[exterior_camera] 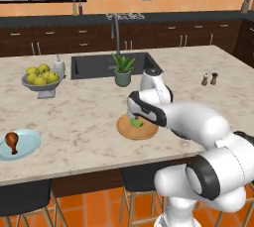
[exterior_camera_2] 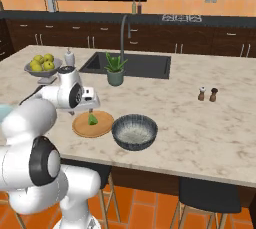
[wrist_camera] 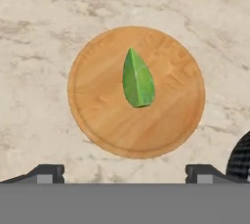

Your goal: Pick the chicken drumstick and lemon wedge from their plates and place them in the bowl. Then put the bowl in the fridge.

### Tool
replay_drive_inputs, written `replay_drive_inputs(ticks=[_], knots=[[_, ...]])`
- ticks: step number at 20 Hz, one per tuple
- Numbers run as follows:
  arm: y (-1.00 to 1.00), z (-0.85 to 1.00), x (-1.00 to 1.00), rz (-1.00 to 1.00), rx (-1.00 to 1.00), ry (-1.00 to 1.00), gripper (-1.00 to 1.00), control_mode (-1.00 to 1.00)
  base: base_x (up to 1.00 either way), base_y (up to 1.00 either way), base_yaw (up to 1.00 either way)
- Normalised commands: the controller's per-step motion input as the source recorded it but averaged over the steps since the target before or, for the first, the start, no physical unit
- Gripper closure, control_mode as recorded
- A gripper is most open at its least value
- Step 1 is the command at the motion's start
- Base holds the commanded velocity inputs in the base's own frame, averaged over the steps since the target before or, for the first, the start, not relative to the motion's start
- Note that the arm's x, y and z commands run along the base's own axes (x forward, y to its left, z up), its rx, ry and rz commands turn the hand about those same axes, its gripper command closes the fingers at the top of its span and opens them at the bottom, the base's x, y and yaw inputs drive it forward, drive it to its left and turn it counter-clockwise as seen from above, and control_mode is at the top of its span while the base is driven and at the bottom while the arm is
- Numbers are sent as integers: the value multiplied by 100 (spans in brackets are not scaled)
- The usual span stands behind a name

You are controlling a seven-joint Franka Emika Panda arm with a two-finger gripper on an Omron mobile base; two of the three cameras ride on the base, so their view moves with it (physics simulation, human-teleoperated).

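The gripper [wrist_camera: 125, 171] hangs over the tan plate [wrist_camera: 97, 125] on the marble counter [exterior_camera: 84, 107], pointing down at it. Its two fingertips [wrist_camera: 49, 173] stand wide apart with nothing between them.

The wedge [wrist_camera: 138, 78] lies flat near the middle of that plate, bright green and leaf-shaped, its pointed end away from the fingertips. In the right base view the wedge [exterior_camera_2: 92, 119] shows just beneath the hand, with a gap between them.

The bowl [exterior_camera_2: 134, 131] sits just beside the tan plate [exterior_camera_2: 93, 124], dark outside and pale speckled inside, close to the counter's front edge; its rim nearly meets the plate's.

The drumstick [exterior_camera: 11, 141] rests on the blue plate [exterior_camera: 27, 146], well apart from the arm, near the front edge at the far left of the left base view.

Further back on the counter are a footed fruit bowl [exterior_camera: 42, 85], a potted plant [exterior_camera: 122, 70] by the sink [exterior_camera: 89, 67], and two small shakers [exterior_camera_2: 207, 94].
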Motion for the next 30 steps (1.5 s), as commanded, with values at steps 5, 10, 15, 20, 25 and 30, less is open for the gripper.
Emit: replay_drive_inputs(ticks=[5,10,15,20,25,30], knots=[[3,-61,65,0,0,0,-100,-100,0,0,0],[3,-35,67,0,0,0,-100,-100,0,0,0],[8,-39,39,0,-1,3,-100,-100,0,0,0],[10,-52,6,0,-1,9,-100,-100,0,0,0],[0,-53,13,0,0,6,-100,-100,0,0,0],[-5,-56,0,0,0,12,100,-100,0,0,0]])
